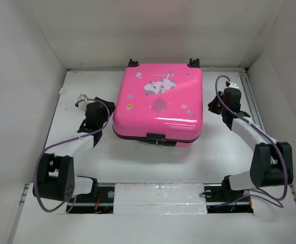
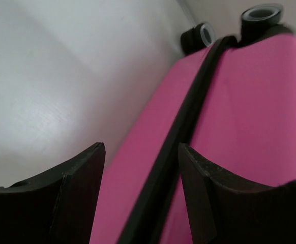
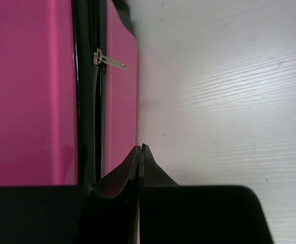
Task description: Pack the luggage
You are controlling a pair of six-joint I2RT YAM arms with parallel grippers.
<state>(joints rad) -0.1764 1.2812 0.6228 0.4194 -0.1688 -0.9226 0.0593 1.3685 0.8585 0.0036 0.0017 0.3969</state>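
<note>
Closed luggage (image 1: 158, 101): stiff, glossy shell, likely slippery; take it by the zip pull (image 3: 110, 61). Left hand (image 2: 141, 147) released beside it, right hand (image 3: 140, 149) clenched on nothing.

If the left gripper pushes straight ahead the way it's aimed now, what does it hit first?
Most likely the side wall of the luggage, at its black zipper trim, though depth is unclear.

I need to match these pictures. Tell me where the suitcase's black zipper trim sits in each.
Top external: the zipper trim, a dark band along the luggage's near edge.
Left wrist: the trim runs diagonally, upper right to bottom centre, inside the open left pincer.
Right wrist: the trim, a vertical band at left, bearing a metal pull, beside the shut right pincer.
Shared landmark: pink shell either side of it.
</note>
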